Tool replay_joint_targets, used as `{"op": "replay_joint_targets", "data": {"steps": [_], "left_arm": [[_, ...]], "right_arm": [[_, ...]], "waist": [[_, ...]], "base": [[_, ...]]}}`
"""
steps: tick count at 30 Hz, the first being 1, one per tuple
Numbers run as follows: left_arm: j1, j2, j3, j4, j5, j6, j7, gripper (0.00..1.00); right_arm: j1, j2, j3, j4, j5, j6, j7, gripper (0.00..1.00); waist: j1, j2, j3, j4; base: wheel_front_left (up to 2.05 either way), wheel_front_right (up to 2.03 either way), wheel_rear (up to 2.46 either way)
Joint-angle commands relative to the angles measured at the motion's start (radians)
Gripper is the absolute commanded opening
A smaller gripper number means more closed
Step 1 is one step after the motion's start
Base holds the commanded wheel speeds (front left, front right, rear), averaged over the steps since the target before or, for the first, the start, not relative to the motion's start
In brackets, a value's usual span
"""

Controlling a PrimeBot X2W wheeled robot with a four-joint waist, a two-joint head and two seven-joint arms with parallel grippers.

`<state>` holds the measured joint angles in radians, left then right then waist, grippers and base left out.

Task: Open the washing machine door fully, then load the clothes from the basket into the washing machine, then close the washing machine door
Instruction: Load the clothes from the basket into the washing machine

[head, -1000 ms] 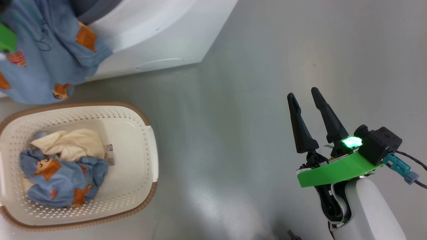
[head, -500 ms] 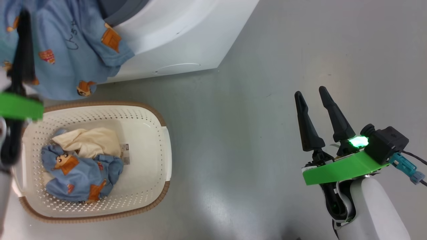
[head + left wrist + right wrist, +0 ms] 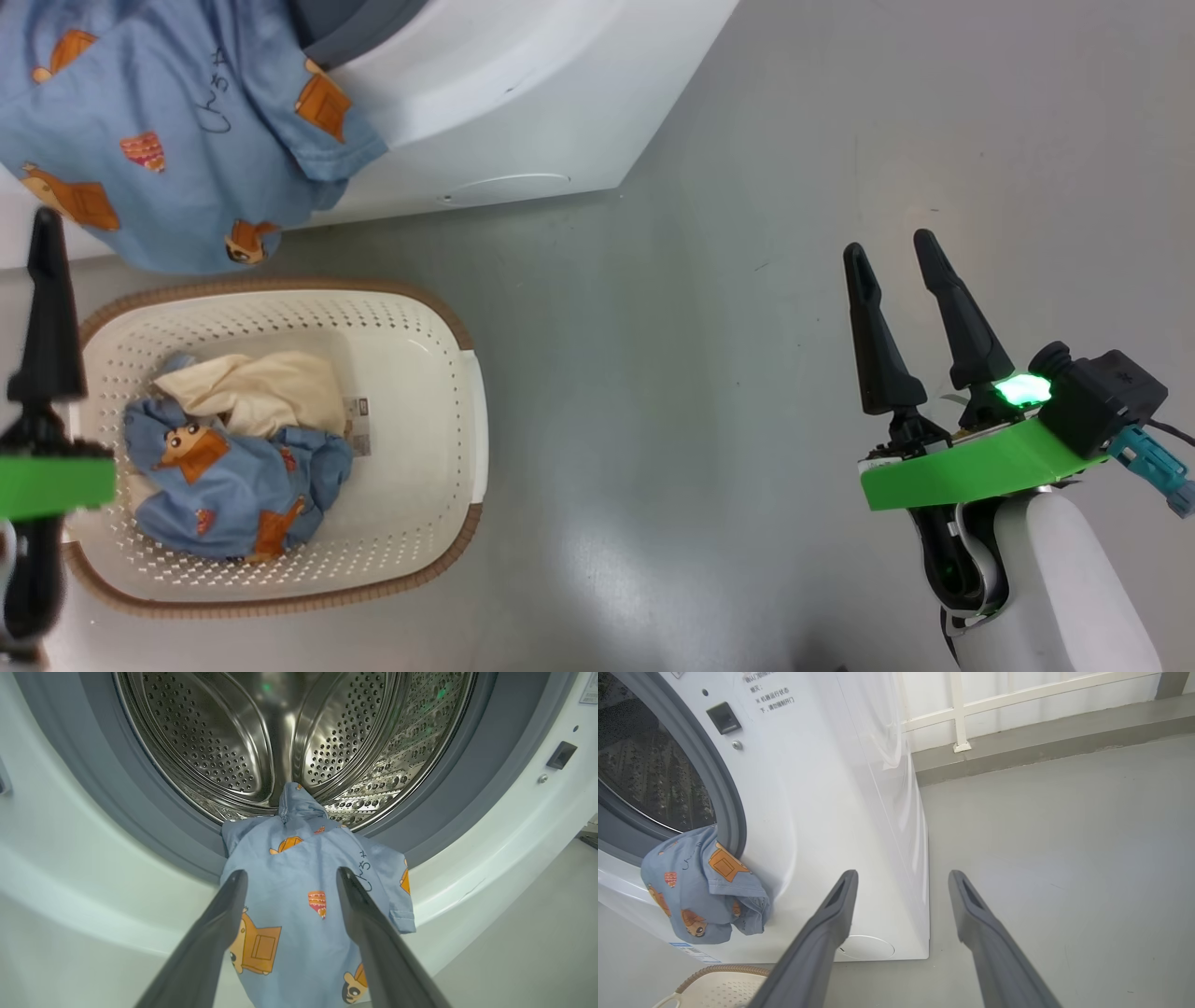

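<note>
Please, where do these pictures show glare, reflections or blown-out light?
Head view: a pale sheen lies on the floor, and the lamp beside the right pincer is blown out. Left wrist view: the steel drum mirrors bright streaks and green dots. Right wrist view: the glossy white side of the washing machine carries a soft reflection.

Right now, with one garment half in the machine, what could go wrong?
1. The blue garment hangs over the gasket, mostly outside the drum; it may slide out, or be pinched at closing.
2. The basket holds a second blue garment and a cream cloth; they could be left behind.
</note>
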<state>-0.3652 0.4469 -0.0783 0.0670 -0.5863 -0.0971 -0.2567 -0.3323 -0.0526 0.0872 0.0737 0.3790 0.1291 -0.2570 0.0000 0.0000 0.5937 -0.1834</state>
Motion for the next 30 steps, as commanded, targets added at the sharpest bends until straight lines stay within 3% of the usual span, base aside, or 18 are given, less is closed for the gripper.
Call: {"op": "replay_joint_targets", "data": {"steps": [1,16,30], "left_arm": [[0.027,0.025,0.05,-0.035,0.015,-0.003,-0.005,1.0],[0.176,-0.09,0.123,-0.119,0.103,-0.03,-0.005,1.0],[0.171,-0.095,0.107,-0.122,0.115,-0.033,-0.005,1.0]], "right_arm": [[0.021,0.002,0.021,-0.028,-0.009,0.002,-0.005,1.0],[0.025,0.002,-0.001,-0.032,-0.046,0.002,-0.005,1.0],[0.024,0.002,0.008,-0.021,-0.049,0.002,-0.005,1.0]], "waist": [[0.0,0.0,0.0,0.002],[0.0,0.0,0.004,0.022],[0.0,0.0,-0.002,0.017]], "base": [[0.0,0.0,0.0],[0.0,0.0,0.0],[0.0,0.0,0.0]]}}
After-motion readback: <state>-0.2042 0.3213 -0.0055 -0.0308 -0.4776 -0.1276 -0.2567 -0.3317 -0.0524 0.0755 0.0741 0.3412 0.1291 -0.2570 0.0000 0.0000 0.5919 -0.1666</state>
